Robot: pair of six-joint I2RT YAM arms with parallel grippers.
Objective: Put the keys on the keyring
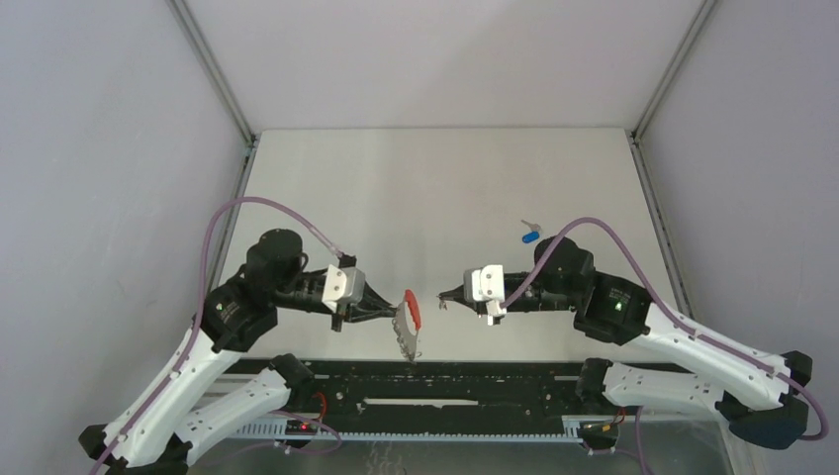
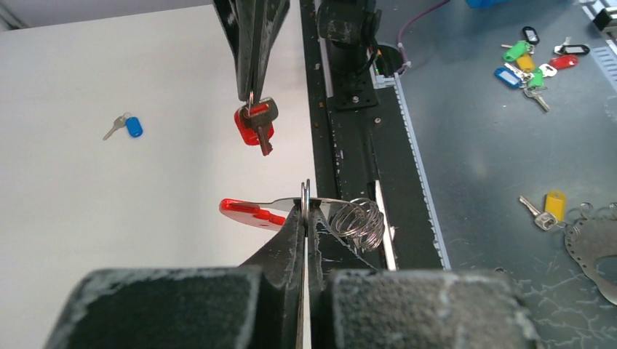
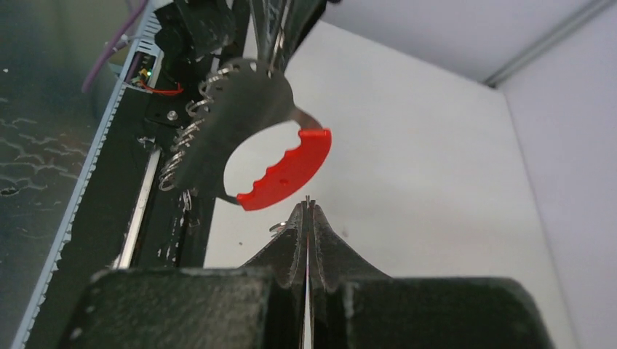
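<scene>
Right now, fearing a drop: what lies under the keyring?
White table edge and black rail, beneath the keyring pinched in the left hand. The patch directly below is covered.

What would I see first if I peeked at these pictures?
A red curved band joined to silver metal rings sits pinched in the left jaws near the white table's front edge. Facing it, the right jaws dangle a tiny silver key with a red tag. A silver key with a blue tag lies alone farther back, right.
</scene>
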